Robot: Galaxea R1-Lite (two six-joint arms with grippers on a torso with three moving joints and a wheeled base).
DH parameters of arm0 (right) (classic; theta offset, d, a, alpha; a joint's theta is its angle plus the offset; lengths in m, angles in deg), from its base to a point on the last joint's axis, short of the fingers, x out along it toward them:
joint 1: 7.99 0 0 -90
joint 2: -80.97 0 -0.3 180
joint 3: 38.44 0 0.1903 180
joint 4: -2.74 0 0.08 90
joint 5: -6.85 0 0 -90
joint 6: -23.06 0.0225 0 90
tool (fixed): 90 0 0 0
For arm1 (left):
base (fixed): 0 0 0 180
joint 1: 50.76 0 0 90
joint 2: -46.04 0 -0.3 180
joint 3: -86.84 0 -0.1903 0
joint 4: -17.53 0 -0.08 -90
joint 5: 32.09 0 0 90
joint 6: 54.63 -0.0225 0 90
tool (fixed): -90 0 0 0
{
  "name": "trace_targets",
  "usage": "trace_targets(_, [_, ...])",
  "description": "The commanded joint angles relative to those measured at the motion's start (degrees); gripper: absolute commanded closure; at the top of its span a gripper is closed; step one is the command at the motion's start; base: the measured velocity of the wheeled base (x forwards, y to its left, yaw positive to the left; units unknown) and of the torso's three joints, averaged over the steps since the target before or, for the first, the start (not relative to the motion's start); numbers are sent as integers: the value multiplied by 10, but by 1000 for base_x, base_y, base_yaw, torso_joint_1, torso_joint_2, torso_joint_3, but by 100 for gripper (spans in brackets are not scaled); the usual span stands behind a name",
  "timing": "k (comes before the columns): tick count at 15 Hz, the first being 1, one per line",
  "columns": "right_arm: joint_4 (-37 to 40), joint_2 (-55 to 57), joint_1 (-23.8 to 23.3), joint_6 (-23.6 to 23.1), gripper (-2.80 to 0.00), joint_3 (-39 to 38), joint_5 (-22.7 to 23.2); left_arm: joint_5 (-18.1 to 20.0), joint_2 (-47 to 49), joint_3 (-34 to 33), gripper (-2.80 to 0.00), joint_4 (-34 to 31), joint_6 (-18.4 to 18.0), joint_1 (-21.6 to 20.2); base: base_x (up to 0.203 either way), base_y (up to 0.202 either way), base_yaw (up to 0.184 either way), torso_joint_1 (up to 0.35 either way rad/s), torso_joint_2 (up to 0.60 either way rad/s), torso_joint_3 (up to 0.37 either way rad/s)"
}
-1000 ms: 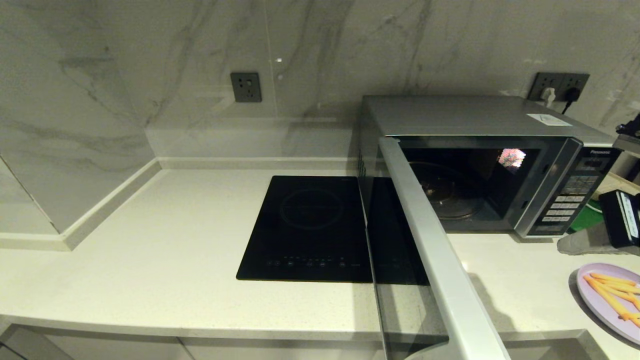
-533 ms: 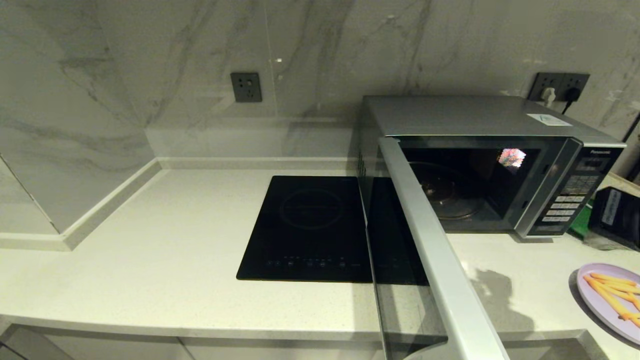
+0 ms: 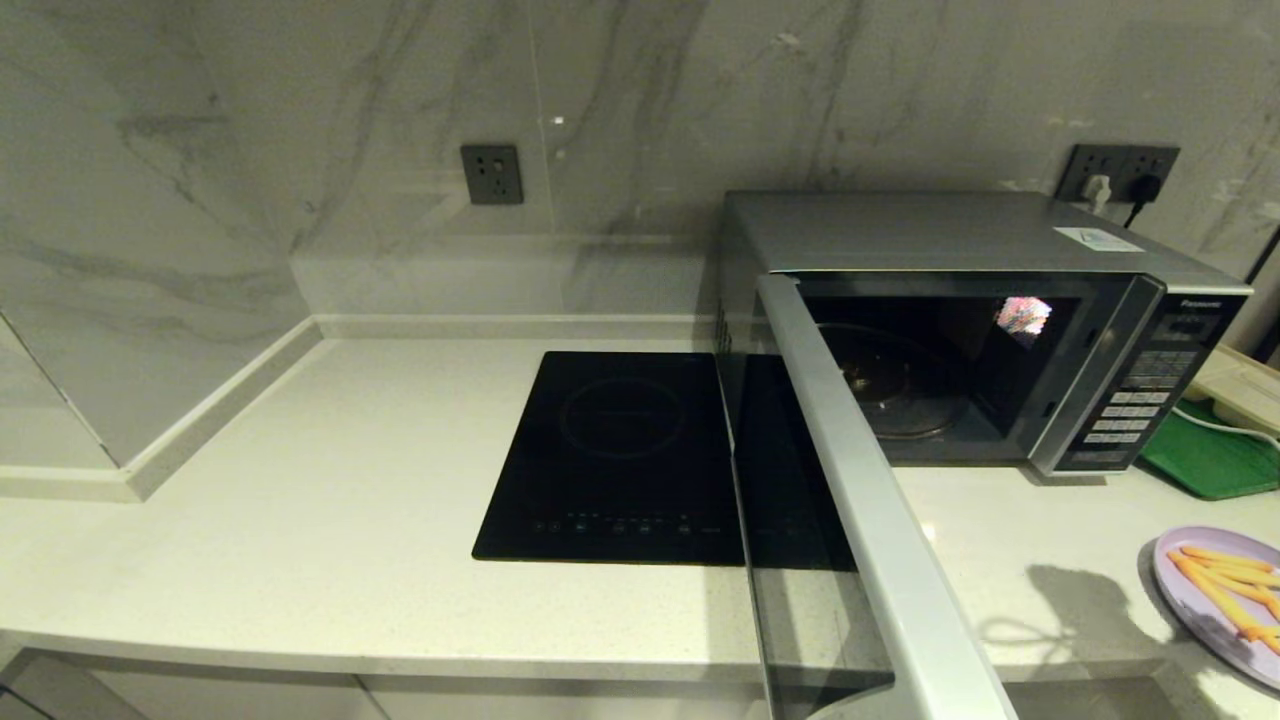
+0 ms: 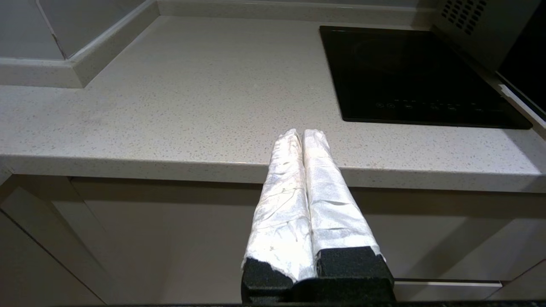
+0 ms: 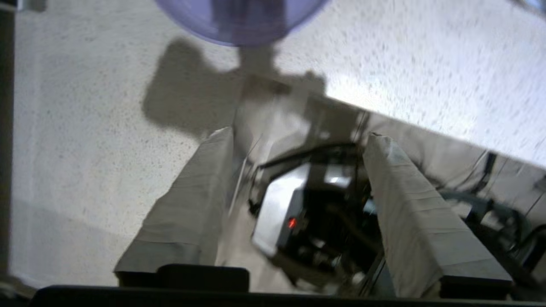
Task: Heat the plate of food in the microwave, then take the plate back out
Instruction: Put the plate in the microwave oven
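The right gripper [image 5: 298, 140], fingers spread and empty, hangs over the desk [image 5: 85, 149] edge with the plate [image 5: 239, 21] just ahead, its fries [image 3: 1225, 590] lying roughly parallel. The microwave [image 3: 960, 240] stands well beyond, door [image 3: 860, 500] swung wide toward the desk edge. The left gripper [image 4: 298, 134], fingers pressed together, is parked at the desk front.

Setting: a home kitchen, as I see it through my cameras. Evidence:
- pale speckled stone table [image 3: 300, 520] with cabinet fronts [image 4: 149, 238] below its edge;
- marble-look wall panels [image 3: 250, 150] with an upstand;
- flat black induction hob [image 3: 620, 460] set on the table;
- silver Panasonic microwave [image 3: 1000, 300], door open;
- wall sockets [image 3: 492, 174], one pair with plugs in;
- green tray [image 3: 1210, 460] and plate of food [image 3: 1195, 590] at my right.
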Motion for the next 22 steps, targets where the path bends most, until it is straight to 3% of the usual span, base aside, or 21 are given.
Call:
trace_targets(1, [-15,6,-115,-18,-280,-21,86,0,0,0,0,0,1,0,0,0,0,0,0,0])
trace_targets(6, [-140,69,-304,-124,-280,-120,241,0,0,0,0,0,1,0,0,0,0,0,0,0])
trace_targets(9, [-220,147,-359,-148,-280,-140,265,-1,0,0,0,0,0,0,0,0,0,0,0,0])
trace_targets(15, [-318,223,-383,-163,-280,-156,250,0,0,0,0,0,0,0,0,0,0,0,0,0])
trace_targets(22, [-325,225,-382,-209,-280,-158,252,0,0,0,0,0,1,0,0,0,0,0,0,0])
